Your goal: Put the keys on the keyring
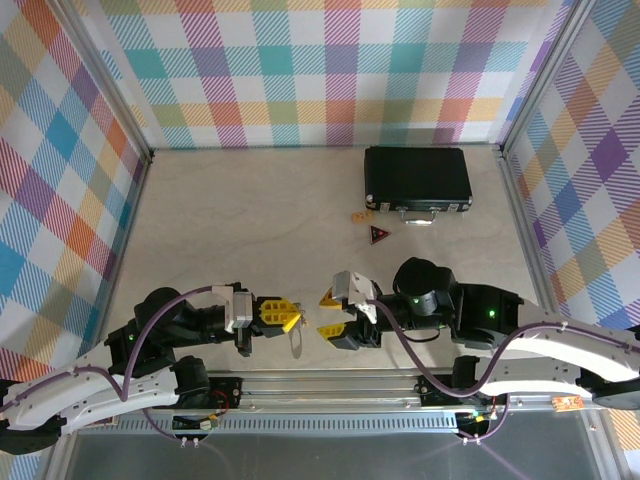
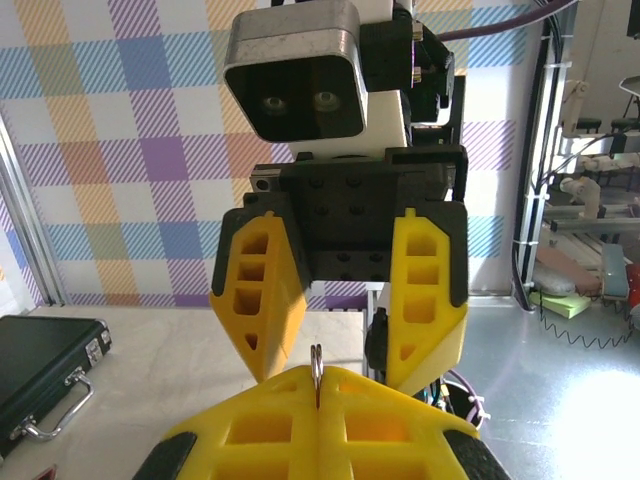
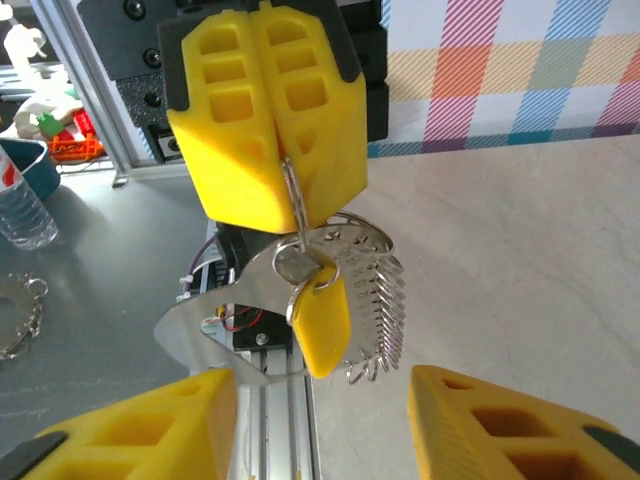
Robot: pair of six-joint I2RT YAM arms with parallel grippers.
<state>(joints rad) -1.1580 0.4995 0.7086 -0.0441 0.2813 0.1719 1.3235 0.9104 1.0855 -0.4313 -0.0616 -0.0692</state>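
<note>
My left gripper [image 1: 290, 318] is shut on the keyring [image 3: 385, 285], a flat gray loop with a row of thin prongs along one edge. It hangs below the left fingers [image 3: 270, 120]. The key [image 3: 322, 320], with its yellow head, dangles from a small ring on that loop. In the left wrist view the loop's thin metal edge [image 2: 317, 358] sticks up between my shut left gripper [image 2: 318, 378]. My right gripper [image 3: 322, 400] faces it, open. Its fingers [image 3: 520, 425] stand on either side just below the key and touch nothing. From above, the right gripper [image 1: 328, 315] sits close to the hanging keyring [image 1: 297, 345].
A black rectangular case [image 1: 417, 178] lies at the back right. In front of it are a small tan tag [image 1: 361, 215] and a dark red triangular tag [image 1: 379, 234]. A metal rail [image 1: 330, 385] runs along the near table edge under both grippers.
</note>
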